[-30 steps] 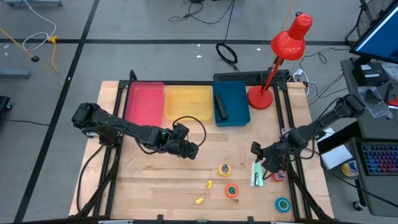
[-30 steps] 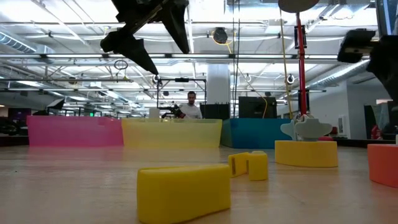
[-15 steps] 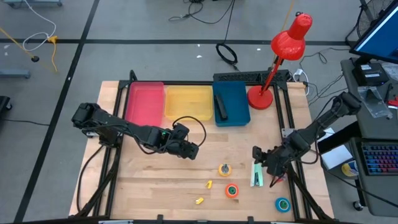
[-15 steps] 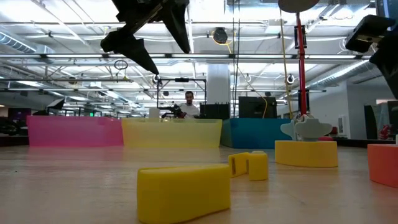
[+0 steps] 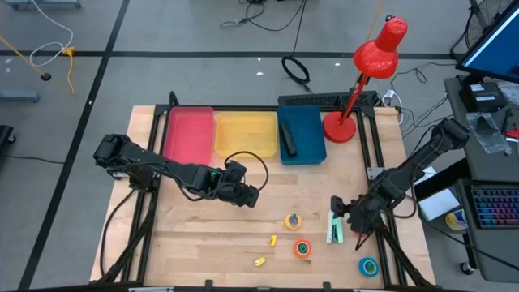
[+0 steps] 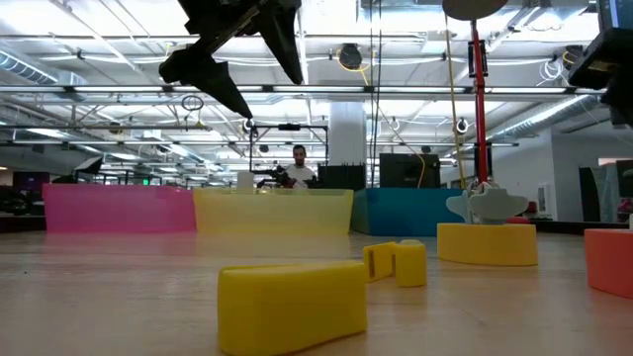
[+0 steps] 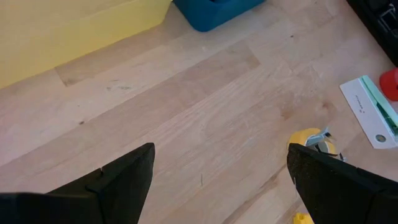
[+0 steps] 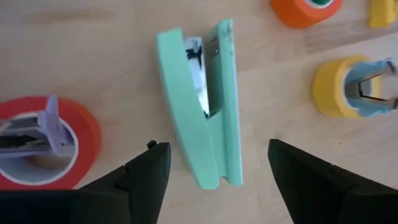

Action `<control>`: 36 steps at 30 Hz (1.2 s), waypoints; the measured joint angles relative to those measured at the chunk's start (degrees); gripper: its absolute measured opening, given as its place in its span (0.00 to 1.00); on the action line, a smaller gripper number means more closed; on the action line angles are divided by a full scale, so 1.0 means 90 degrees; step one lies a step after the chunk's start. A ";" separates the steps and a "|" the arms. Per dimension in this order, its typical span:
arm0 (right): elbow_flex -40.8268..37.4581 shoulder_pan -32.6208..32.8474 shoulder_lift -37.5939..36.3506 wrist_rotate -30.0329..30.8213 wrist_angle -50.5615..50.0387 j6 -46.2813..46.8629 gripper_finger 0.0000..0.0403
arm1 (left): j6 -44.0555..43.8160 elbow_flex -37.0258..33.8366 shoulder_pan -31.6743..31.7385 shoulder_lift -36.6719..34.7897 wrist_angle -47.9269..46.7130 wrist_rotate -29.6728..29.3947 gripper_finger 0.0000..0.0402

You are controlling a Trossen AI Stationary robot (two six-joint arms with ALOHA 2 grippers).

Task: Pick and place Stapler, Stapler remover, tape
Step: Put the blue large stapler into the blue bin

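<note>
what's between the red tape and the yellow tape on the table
The mint stapler lies between the red tape and yellow tape, seen in the right wrist view.

Stapler (image 8: 202, 124) mint green. Tape rolls: red (image 8: 46, 143), orange (image 8: 305, 11), yellow (image 8: 339, 87), blue-teal (image 5: 369, 265). Bins: pink (image 5: 188, 134), yellow (image 5: 245, 134), blue (image 5: 302, 134). Desk (image 5: 203, 235) pale wood.

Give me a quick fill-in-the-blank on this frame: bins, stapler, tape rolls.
1. The dark stapler lies in the ____ bin.
2. The right gripper hangs with open jaws over the ____ stapler on the table.
3. The bin between the pink bin and the blue one is ____.
4. The left gripper waits with jaws ____ over bare wood.

Missing words: blue; mint green; yellow; open
</note>
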 joint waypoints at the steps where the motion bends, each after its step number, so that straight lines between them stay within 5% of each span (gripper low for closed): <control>1: 0.0000 0.0000 0.0096 0.0026 0.0002 -0.0065 0.67 | 0.0000 0.0000 0.0000 0.0000 0.0000 -0.0001 0.90; 7: 0.0000 -0.0005 0.0599 0.0493 0.0275 -0.0389 0.68 | 0.0000 0.0000 0.0000 0.0000 0.0002 -0.0001 0.90; 26: 0.0000 -0.0022 0.1627 0.0481 0.0601 -0.0244 0.67 | 0.0005 0.0000 0.0000 0.0000 0.0000 -0.0006 0.90; 36: 0.0005 -0.0276 0.1796 0.0478 0.0634 0.0090 0.41 | 0.0005 0.0000 0.0000 0.0000 0.0000 -0.0009 0.90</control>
